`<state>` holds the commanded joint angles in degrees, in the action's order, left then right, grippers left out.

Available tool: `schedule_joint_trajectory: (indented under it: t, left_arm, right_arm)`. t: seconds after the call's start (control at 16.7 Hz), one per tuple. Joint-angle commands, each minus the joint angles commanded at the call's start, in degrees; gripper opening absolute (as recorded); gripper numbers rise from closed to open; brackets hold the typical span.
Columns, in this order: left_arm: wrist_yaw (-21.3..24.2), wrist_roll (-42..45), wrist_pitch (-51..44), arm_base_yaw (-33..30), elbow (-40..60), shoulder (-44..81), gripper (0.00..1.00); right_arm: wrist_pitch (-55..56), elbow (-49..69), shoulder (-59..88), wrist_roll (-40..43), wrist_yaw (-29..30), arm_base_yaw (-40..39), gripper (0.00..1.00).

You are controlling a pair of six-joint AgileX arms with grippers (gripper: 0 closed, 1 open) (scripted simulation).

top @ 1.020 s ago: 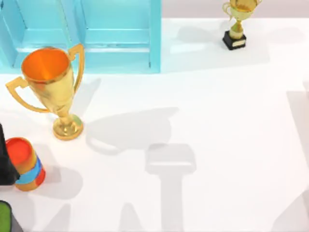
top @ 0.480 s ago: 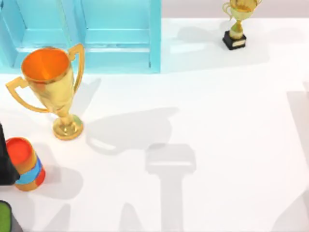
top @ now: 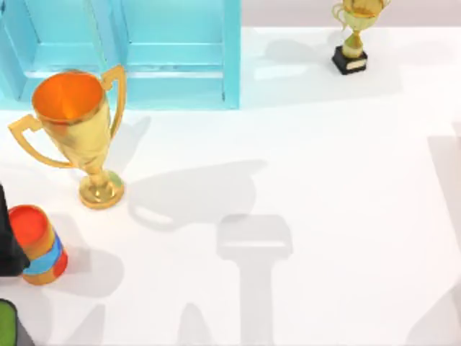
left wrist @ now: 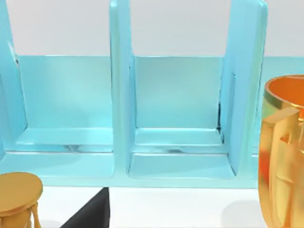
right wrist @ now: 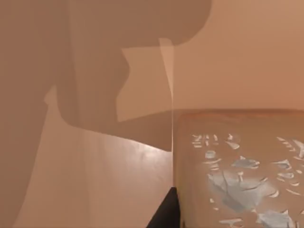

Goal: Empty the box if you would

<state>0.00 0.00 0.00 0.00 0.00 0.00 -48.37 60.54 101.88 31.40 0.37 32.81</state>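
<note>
1. At the far left edge of the top view, a dark part of the left arm touches an orange-topped can with blue and red bands. I cannot tell whether this pincer is parted or closed, since its tips are out of sight.
2. Just beside the can, toward the back, stands a large gold trophy cup, upright on the white table, with its orange bowl facing up. The left wrist view shows that bowl's rim close by.
3. Behind the cup sits the turquoise box, the task's thing, at the table's back left. The two compartments I see fully look bare in the left wrist view, so I judge little or nothing is left to take out.
4. To do this step well, check each bay before reaching in, come in level between the dividers, and keep clear of the cup's handles.
5. Far right at the back, a small gold trophy on a black base stands well apart.
6. The right wrist view shows a tan surface and a speckled block. I cannot tell that pincer's state.
</note>
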Motion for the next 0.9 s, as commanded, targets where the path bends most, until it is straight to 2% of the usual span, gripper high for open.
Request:
schedule_joint_trajectory:
  t: [0.42,0.9]
  left_arm:
    - [0.0,0.0,0.0,0.0,0.0,0.0,1.0]
    - [0.0,0.0,0.0,0.0,0.0,0.0,1.0]
  right_arm:
    - [-2.2,2.0,-0.4,0.0,0.0,0.1,0.0]
    - [-24.1,18.5,-4.4,0.4,0.1,0.4,0.0]
